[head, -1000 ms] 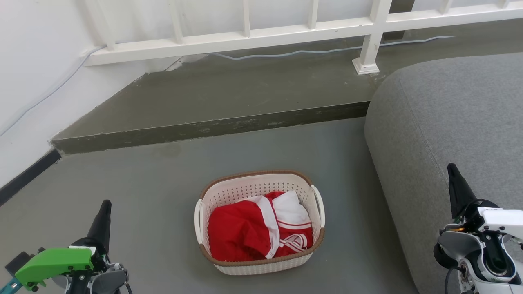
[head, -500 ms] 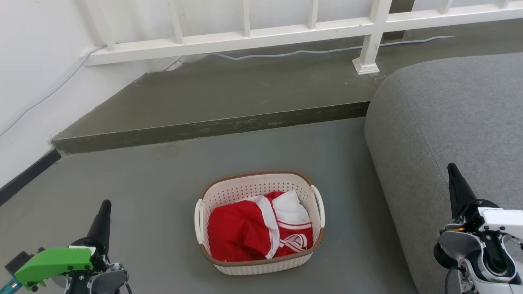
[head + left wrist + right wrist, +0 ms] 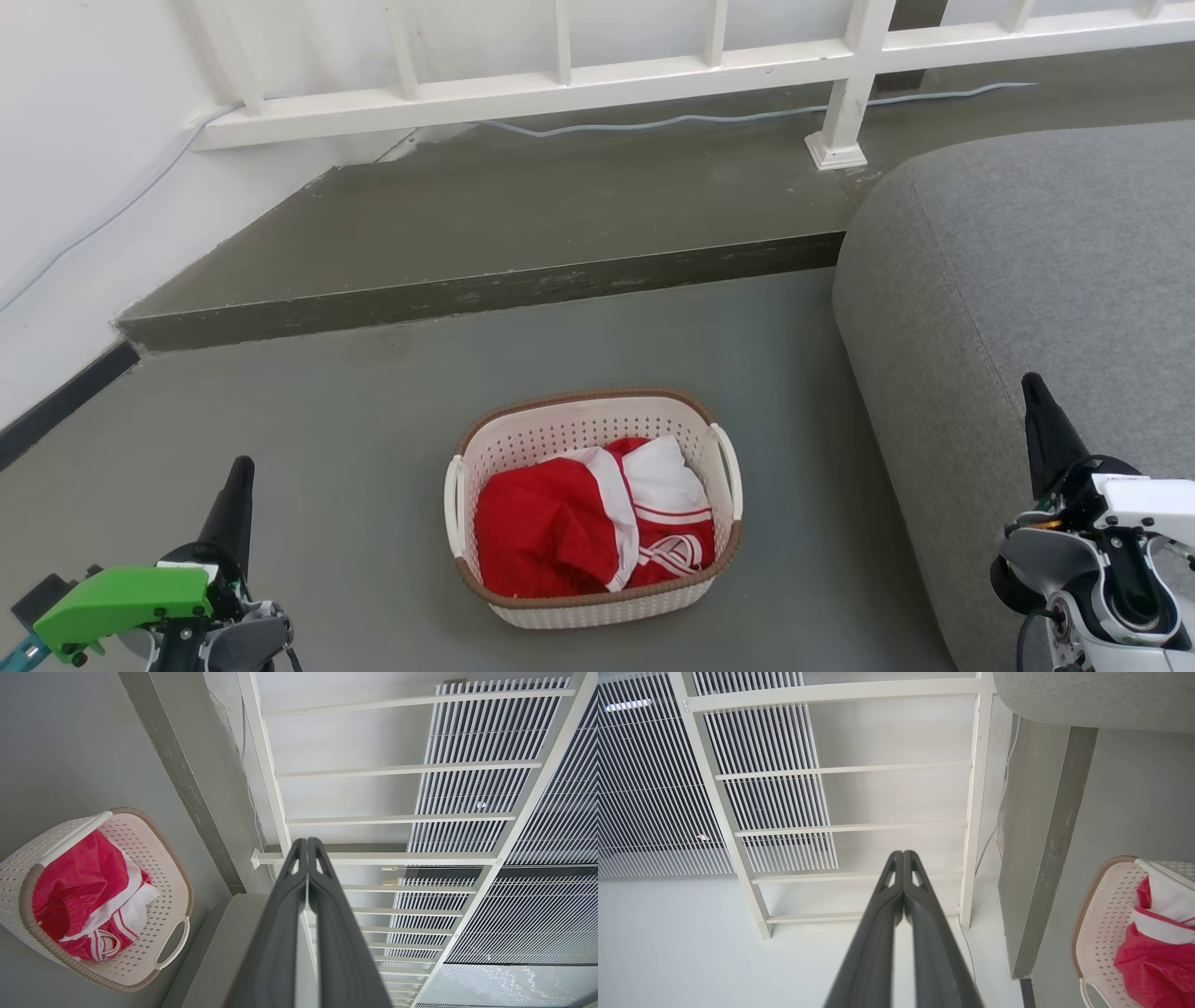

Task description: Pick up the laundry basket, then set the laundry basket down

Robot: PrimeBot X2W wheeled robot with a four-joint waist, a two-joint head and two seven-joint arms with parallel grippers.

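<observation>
Two claws (image 3: 241, 471) (image 3: 1033, 387), laundry basket (image 3: 579, 431) between

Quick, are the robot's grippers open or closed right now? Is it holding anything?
Left gripper: closed, holding nothing.
Right gripper: closed, holding nothing.

I see the laundry basket (image 3: 560, 434) cream-white, dotted with small perforations, its rim banded in brown weave, and the cloth (image 3: 551, 527) in it bright red with white panels and thin stripes. The floor (image 3: 355, 467) reads flat grey, the step (image 3: 560, 205) darker olive-grey, the sofa (image 3: 1027, 280) mid-grey, the railing (image 3: 560, 89) plain white. My left gripper (image 3: 241, 471) is black with a vivid green housing (image 3: 121, 597); the right gripper (image 3: 1030, 385), black on white.
</observation>
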